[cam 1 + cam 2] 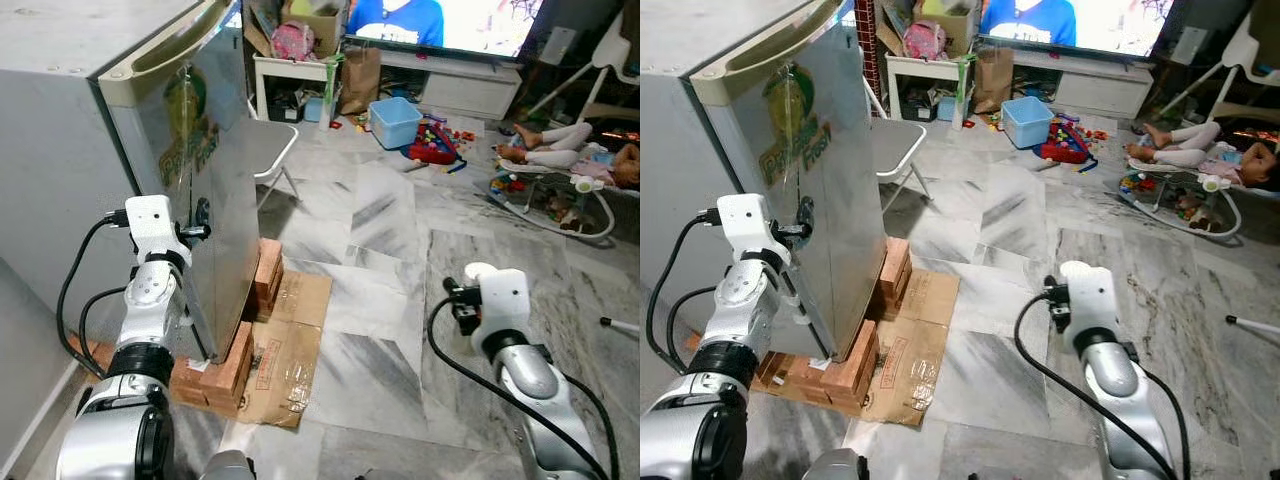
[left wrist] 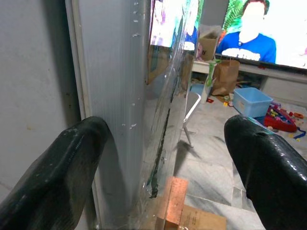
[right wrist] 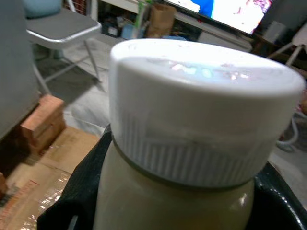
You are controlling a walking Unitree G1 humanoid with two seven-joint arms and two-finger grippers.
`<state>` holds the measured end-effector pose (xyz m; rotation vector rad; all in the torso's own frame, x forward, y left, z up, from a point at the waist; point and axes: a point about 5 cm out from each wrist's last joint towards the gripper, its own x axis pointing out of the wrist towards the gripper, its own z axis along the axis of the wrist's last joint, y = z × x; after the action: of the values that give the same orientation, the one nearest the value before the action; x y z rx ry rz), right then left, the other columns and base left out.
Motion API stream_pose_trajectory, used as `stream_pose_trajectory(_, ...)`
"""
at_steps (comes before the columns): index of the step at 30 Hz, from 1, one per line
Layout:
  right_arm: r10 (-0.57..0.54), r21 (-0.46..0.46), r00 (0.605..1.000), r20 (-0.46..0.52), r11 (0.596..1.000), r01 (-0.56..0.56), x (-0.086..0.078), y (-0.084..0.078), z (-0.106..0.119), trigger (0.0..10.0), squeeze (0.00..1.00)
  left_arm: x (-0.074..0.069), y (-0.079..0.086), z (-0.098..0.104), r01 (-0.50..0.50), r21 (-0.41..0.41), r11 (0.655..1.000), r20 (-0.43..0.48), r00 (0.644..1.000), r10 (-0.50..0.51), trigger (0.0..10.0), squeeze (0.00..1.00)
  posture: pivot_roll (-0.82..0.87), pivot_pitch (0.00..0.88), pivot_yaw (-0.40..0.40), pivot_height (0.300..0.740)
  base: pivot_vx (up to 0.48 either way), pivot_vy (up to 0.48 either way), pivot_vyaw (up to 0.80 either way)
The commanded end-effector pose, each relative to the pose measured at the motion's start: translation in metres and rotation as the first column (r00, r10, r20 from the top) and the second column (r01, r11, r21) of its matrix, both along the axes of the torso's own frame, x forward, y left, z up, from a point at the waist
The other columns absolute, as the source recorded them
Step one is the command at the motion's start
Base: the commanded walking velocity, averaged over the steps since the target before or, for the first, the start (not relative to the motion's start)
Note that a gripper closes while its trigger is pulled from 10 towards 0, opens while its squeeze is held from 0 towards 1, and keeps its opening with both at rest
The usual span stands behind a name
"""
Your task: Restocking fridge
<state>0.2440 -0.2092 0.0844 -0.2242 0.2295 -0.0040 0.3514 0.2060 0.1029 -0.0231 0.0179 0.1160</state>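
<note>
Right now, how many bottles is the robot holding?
1: a white-capped bottle gripped in the right claw, out over the floor. The left claw holds none, straddling the fridge door edge.

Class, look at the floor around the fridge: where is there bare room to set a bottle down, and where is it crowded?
Free: marble floor between the flattened cardboard and the right gripper. Crowded: by the blue bin, toys and baby bouncer; folding chair beside the fridge.
</note>
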Motion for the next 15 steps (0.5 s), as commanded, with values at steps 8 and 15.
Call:
stream_pose_trajectory(8, -0.040, -0.019, 0.999, 0.000, 0.999, 0.040, -0.017, -0.003, 0.007, 10.0, 0.00, 0.012, 0.007, 0.017, -0.117, 0.070, 0.991, 0.051, 0.992, 0.113, 10.0, 0.00, -0.08, 0.000, -0.032, 0.716, 0.000, 0.000, 0.00)
stream_pose_trajectory(15, -0.085, 0.010, 0.995, -0.061, 0.996, 0.085, -0.035, -0.007, 0.001, 10.0, 0.00, 0.014, 0.017, 0.022, -0.147, 0.095, 0.985, 0.052, 0.988, 0.142, 10.0, 0.00, -0.08, 0.000, -0.023, 0.716, 0.000, 0.000, 0.00)
